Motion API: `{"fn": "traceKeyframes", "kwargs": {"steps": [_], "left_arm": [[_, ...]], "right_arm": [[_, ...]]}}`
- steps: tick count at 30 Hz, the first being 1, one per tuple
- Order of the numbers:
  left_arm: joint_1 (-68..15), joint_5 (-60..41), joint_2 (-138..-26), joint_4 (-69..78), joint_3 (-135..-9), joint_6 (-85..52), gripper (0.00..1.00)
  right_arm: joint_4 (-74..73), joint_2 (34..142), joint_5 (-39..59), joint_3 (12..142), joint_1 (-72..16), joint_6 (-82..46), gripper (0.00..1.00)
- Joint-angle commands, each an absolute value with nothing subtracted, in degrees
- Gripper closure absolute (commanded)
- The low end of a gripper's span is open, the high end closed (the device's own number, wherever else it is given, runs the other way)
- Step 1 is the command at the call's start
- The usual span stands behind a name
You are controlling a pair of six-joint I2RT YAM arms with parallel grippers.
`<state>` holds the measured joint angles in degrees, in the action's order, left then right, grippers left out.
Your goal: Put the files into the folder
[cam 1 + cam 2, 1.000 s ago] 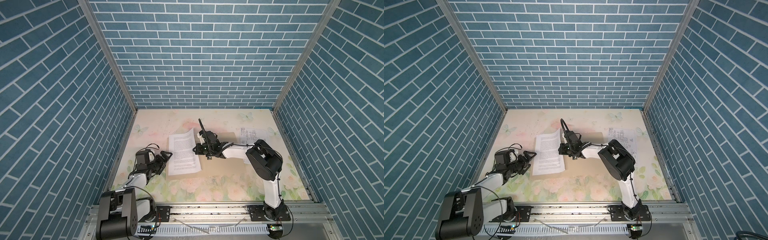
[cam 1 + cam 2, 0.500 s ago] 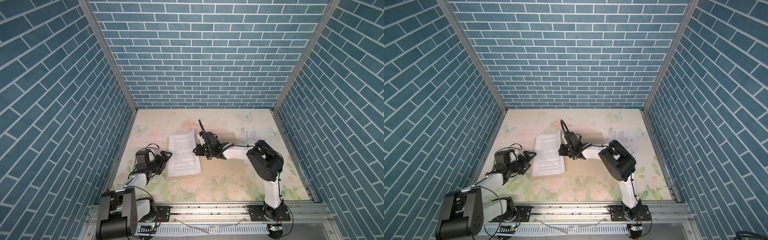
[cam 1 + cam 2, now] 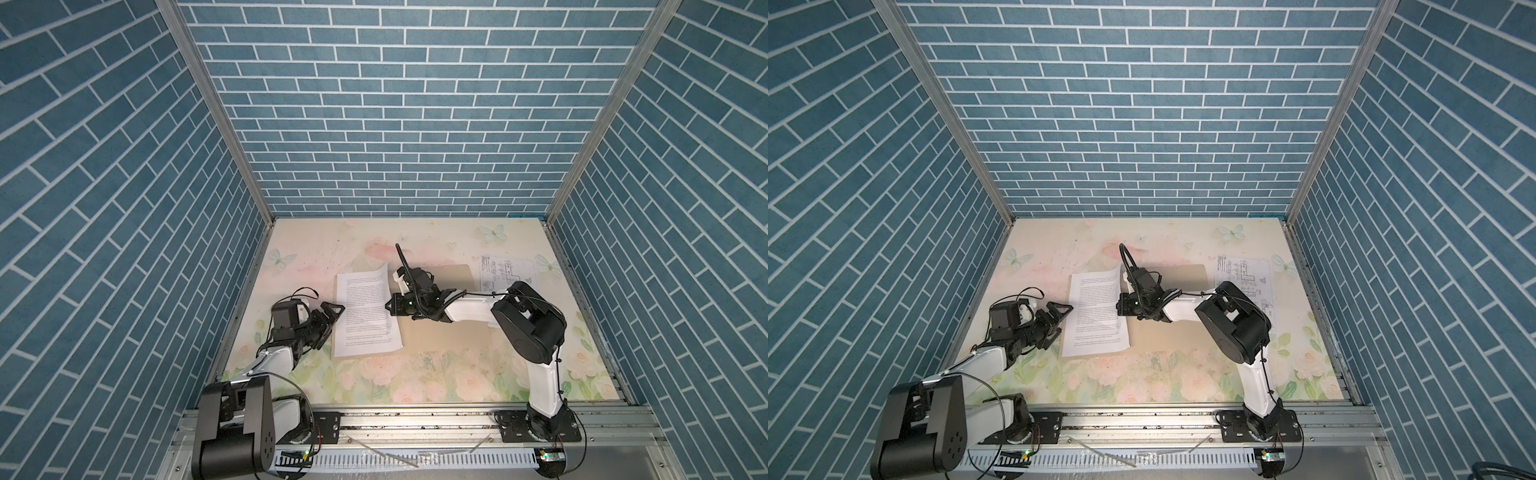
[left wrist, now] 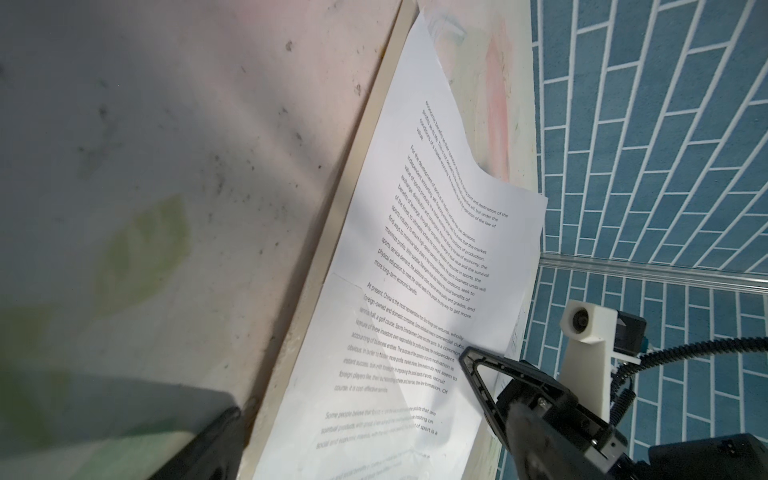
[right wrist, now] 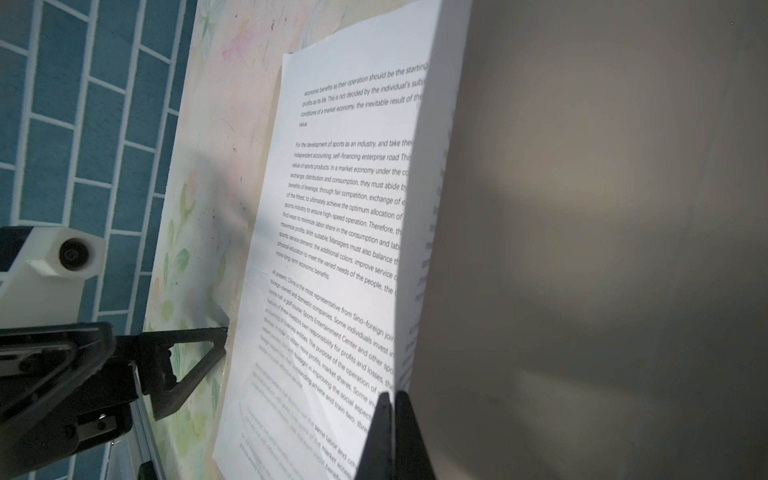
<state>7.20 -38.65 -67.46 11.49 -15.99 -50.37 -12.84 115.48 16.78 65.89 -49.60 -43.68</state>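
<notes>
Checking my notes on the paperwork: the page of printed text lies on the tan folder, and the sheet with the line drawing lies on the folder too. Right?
Not quite. The page of printed text does lie on the tan folder, but the sheet with the line drawing lies on the floral tabletop beside the folder's right edge, not on it. Both top views show this.

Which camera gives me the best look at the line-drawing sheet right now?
A top view: the drawing sheet lies flat at the table's far right, partly hidden behind the right arm, and appears likewise in both top views. The right wrist view misses it; the left wrist view shows at most a sliver.
</notes>
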Motion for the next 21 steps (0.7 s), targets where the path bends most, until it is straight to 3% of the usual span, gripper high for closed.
{"fn": "traceKeyframes", "kwargs": {"steps": [1, 21], "left_arm": [[6.86, -38.06, -67.60, 8.99, -14.35, -50.02, 0.00], [6.86, -37.97, -66.87, 8.70, -13.88, -50.20, 0.00]], "right_arm": [[-13.83, 113.29, 17.45, 63.90, -50.15, -43.86, 1.00], [-15.49, 113.20, 18.12, 62.77, -50.95, -44.12, 1.00]]}}
